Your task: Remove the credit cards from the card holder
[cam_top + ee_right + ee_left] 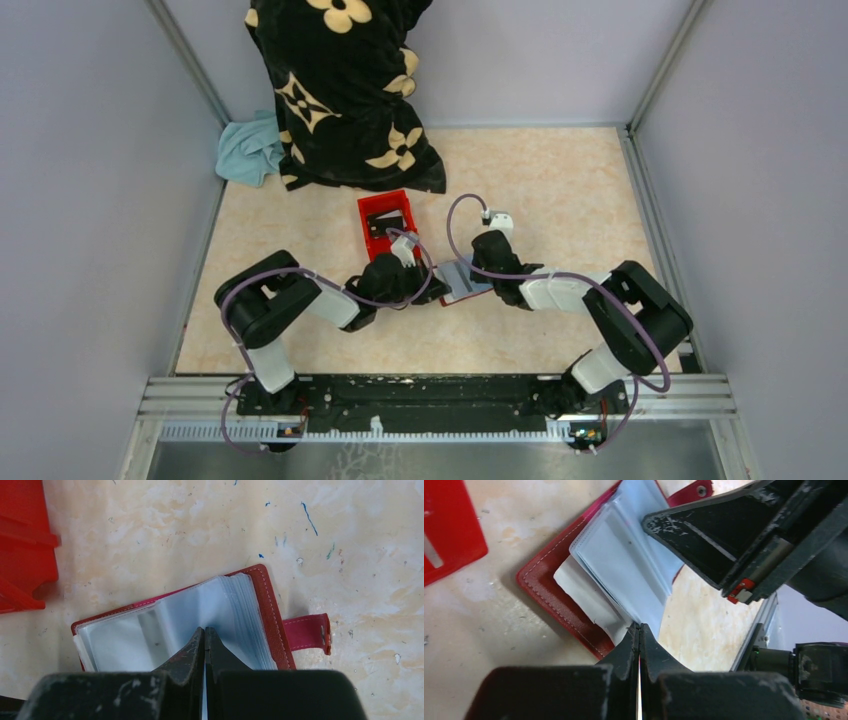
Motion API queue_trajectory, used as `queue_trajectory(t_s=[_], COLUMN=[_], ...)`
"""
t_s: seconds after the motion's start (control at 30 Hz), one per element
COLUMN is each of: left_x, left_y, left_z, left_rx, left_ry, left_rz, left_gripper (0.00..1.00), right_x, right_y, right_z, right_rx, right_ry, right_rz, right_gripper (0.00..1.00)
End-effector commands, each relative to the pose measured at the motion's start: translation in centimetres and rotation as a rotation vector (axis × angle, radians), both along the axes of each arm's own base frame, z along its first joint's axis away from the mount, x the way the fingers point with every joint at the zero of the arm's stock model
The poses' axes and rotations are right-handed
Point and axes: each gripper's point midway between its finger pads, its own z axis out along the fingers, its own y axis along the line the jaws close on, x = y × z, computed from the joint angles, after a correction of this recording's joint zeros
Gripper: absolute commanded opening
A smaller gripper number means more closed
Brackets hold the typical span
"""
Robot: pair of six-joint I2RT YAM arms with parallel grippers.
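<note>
The card holder (462,283) lies open on the table, red cover (559,600) down and its snap strap (307,632) sticking out to one side. Pale blue-grey clear sleeves fan out of it (165,625). My left gripper (425,285) is shut, its tips (639,626) touching the near edge of the stack; I cannot tell whether a leaf is pinched. My right gripper (482,265) is shut too, its tips (205,629) resting on the open sleeves. The left wrist view shows the right fingers (704,540) over the stack.
A bright red open box (388,225) stands just behind the holder, its edge showing in both wrist views (449,535) (22,545). A black flower-patterned blanket (340,90) and a teal cloth (250,150) sit at the back left. Grey walls enclose the table.
</note>
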Motion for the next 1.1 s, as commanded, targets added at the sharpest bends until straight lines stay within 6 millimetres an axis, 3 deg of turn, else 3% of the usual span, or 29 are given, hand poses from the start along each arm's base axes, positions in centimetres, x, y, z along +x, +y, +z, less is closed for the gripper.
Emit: queue_trajectory(t_s=[0.0, 0.53, 0.83, 1.07], left_x=[0.5, 1.7, 2.6, 3.3], left_y=[-1.3, -2.7, -4.0, -4.7], left_z=[2.9, 3.4, 2.1, 1.9], left_rx=[-0.124, -0.118, -0.082, -0.058], left_ry=[-0.073, -0.088, -0.075, -0.071], left_rz=[-0.012, -0.023, -0.040, -0.046], left_gripper=[0.00, 0.00, 0.00, 0.00], right_x=[-2.6, -2.4, -2.4, -1.9], right_y=[-1.0, -1.3, -1.6, -2.9], right_z=[-3.4, -2.7, 0.5, 4.8], right_rx=[-0.065, -0.044, 0.058, 0.124], right_ry=[0.133, 0.124, 0.042, -0.095], right_rz=[0.029, 0.009, -0.029, -0.099], right_gripper=[0.00, 0.00, 0.00, 0.00])
